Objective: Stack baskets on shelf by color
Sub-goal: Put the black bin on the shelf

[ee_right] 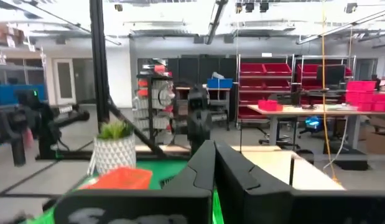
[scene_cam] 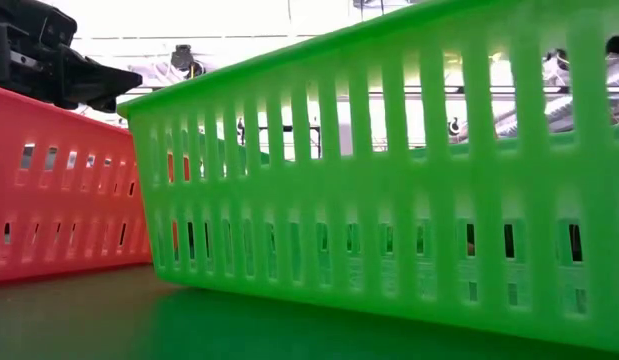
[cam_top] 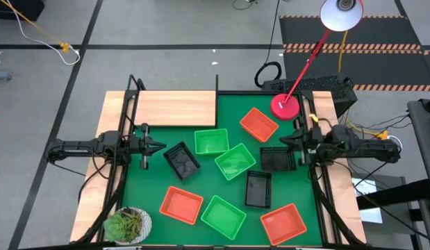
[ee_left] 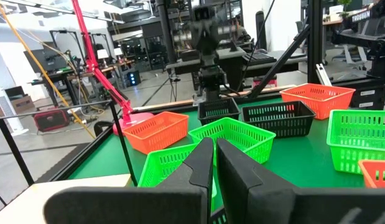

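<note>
Dark fingers pressed together on both sides: the left gripper (cam_top: 161, 146) hovers at the mat's left edge, the right gripper (cam_top: 284, 141) at its right edge, neither holding anything. Between them nine baskets lie scattered across the green mat (cam_top: 228, 104), a green basket (cam_top: 211, 141) near centre frame. Upper left, the light-wood shelf (cam_top: 176, 108) sits bare.

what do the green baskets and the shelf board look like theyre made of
Green baskets: likely moulded plastic, glossy and slightly translucent, with evenly slotted walls. Shelf board: looks like light wood, matt, with faint grain lines; whether solid or veneer is not visible. Its uprights look like thin black metal.
</note>
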